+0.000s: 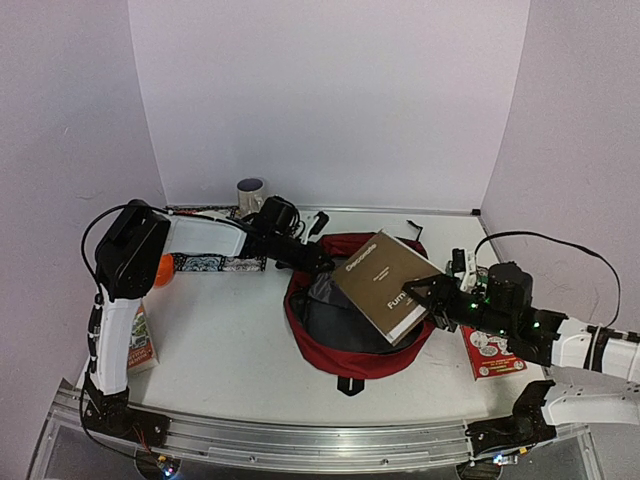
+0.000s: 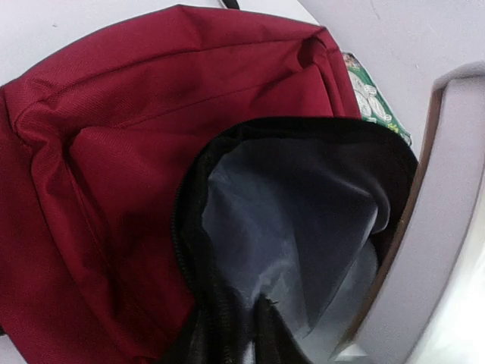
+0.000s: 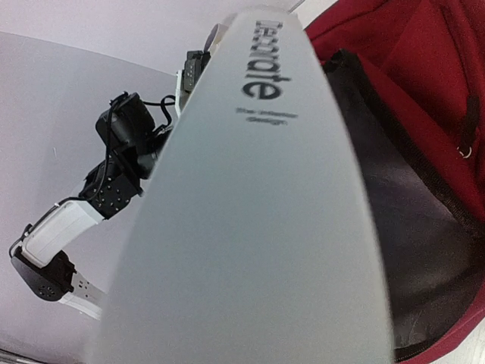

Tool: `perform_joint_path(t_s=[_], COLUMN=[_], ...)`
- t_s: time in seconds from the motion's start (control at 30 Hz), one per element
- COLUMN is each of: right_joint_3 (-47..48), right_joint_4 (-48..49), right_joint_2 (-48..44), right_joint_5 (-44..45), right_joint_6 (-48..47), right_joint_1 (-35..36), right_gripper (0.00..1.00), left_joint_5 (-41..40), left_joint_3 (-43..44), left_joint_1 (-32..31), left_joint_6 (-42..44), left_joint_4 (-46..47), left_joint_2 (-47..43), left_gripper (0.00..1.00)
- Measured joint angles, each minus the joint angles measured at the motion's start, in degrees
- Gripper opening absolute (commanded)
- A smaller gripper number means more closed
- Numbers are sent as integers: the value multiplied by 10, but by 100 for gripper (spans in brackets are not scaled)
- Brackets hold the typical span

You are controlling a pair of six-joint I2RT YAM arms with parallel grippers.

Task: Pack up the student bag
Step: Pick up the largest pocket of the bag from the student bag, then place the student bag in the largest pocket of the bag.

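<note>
Top external view: the student bag (image 1: 348, 356) lies open at mid-table, the right gripper (image 1: 430, 296) clamped on a tilted book (image 1: 385, 283) over its mouth, the left gripper (image 1: 316, 261) at the rim, jaw state unclear; a sagging rim could snag the book's corner.

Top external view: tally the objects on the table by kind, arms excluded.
Student bag: 1
Book: 1
Mug: 1
Orange ball: 1
Patterned pouch: 1
Printed carton: 2
Total: 7
</note>
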Motion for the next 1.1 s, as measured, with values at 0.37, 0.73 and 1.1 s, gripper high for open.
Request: perform_joint_path(t_s=[0.37, 0.73, 1.1], right_joint_3=[34, 6, -13], right_joint_4=[-2, 45, 143], right_joint_2=[50, 58, 163], right_joint_5=[-84, -65, -32], right_joint_6=[-18, 24, 98], right_joint_1=[1, 1, 1], right_gripper=[50, 49, 48], left_joint_5=[-45, -99, -123], left_joint_3=[79, 57, -10], left_joint_1=[-4, -4, -12], left_joint_6=[-21, -88, -139], left_joint_4=[-21, 1, 53], left_joint_2=[3, -35, -139], left_gripper=[0, 0, 0])
